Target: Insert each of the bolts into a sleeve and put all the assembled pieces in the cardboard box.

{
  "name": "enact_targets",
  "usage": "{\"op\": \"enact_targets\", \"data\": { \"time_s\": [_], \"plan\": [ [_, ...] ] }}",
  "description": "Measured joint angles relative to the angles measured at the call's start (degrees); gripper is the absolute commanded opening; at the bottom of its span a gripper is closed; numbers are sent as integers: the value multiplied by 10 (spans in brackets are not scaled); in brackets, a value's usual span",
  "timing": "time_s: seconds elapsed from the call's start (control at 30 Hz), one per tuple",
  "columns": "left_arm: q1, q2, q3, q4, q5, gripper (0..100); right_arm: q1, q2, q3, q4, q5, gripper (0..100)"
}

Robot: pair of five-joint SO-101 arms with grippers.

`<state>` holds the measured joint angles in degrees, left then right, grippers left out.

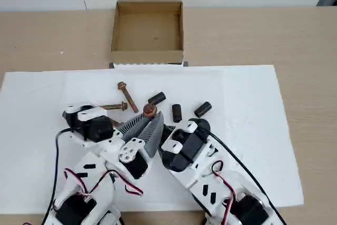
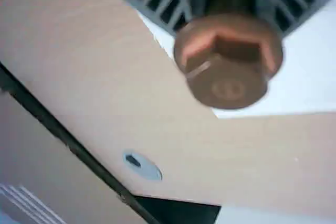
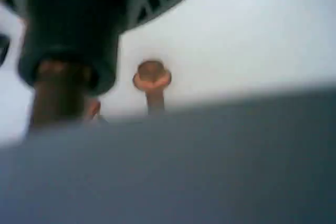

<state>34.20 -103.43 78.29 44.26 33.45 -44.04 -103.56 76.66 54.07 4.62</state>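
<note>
The left gripper (image 1: 149,117) is clamped on a copper-coloured bolt (image 2: 228,61) just under its hex head, lifted off the white sheet (image 1: 253,93) so the shank can feed straight in. The right gripper (image 1: 168,135), close beside it, looks closed on a dark sleeve (image 3: 68,35) with shank showing at its mouth, so mating seems under way; the cardboard box (image 1: 148,56) stands well apart at the sheet's far edge

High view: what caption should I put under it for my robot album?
Left gripper holds one bolt; three bolts and three sleeves lie on the white sheet, cardboard box empty.
</note>
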Motion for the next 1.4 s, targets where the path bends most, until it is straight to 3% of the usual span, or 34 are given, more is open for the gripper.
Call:
{"op": "enact_targets", "data": {
  "time_s": [0.3,0.5,0.73,1.4],
  "plan": [
    [21,-4,-3,88,-4,5,-2,2,1,-2,2,4],
    [22,-5,3,90,-32,14,-2,3,2,-2,22,4],
    [18,-5,4,91,-40,166,2,3,2,-2,23,4],
    [-11,-1,-32,110,-83,169,5,1,-4,-7,24,4]
  ]
}}
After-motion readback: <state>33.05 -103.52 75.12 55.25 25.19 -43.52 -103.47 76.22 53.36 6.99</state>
